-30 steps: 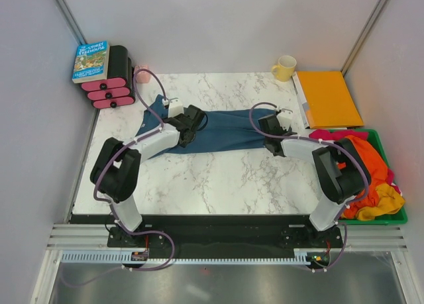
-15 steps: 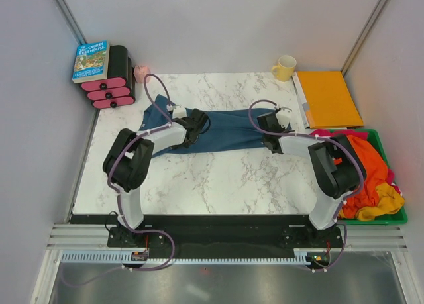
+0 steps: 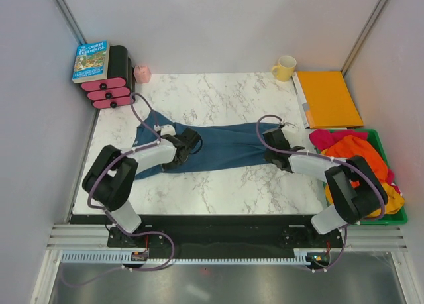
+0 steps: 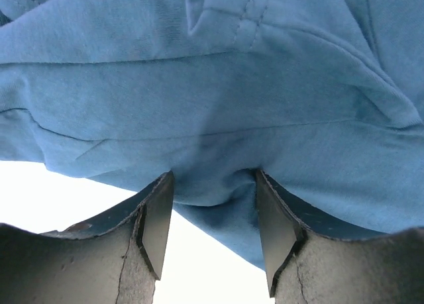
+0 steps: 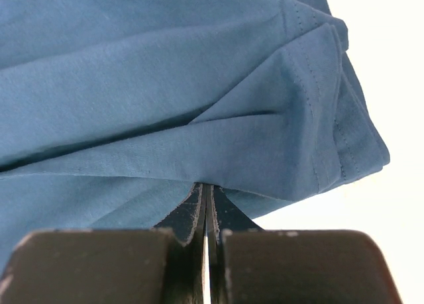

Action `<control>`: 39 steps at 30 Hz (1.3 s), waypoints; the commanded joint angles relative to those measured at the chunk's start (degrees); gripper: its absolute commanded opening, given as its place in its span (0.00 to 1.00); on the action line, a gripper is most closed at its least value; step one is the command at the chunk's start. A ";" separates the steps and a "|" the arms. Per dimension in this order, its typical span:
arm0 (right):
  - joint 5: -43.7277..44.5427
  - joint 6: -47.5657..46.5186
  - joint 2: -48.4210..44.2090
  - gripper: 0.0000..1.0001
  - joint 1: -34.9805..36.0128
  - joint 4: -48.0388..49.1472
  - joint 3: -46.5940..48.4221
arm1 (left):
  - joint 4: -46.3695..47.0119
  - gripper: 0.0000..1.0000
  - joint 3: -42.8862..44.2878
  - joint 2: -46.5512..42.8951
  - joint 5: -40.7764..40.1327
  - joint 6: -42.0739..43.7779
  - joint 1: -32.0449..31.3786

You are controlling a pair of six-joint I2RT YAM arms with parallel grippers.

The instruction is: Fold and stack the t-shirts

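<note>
While the teal shirt (image 3: 222, 148) lies stretched across the middle of the counter (image 3: 212, 92), the right claw (image 5: 207, 193) is clamped on its right end; the left claw (image 4: 213, 185) stands apart around a fold.

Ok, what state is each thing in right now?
blue shirt: laid out on table.
left pincer: open, shirt edge between jaws.
right pincer: shut on blue shirt.
other shirts: heaped in bin.
mug: upright.
folder: closed, flat.

My left arm (image 3: 147, 155) and right arm (image 3: 310, 163) wear white shells over bulky black joints, with purple cables (image 3: 141, 116) looping alongside; my claw fingers (image 4: 156, 226) are dark, scuffed wedges.
</note>
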 commanded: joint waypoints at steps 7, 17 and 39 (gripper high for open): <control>-0.01 4.47 -9.81 0.00 7.45 -9.61 -6.57 | -10.38 0.67 -3.06 -10.53 -4.41 -6.24 -1.15; -6.82 -13.70 -12.12 0.31 12.64 -1.71 8.80 | -9.60 0.79 -2.52 -19.57 -5.13 -13.36 -5.98; -11.61 -32.60 25.58 0.40 29.77 4.10 42.21 | -15.21 0.76 3.97 -33.55 -9.42 -5.38 8.49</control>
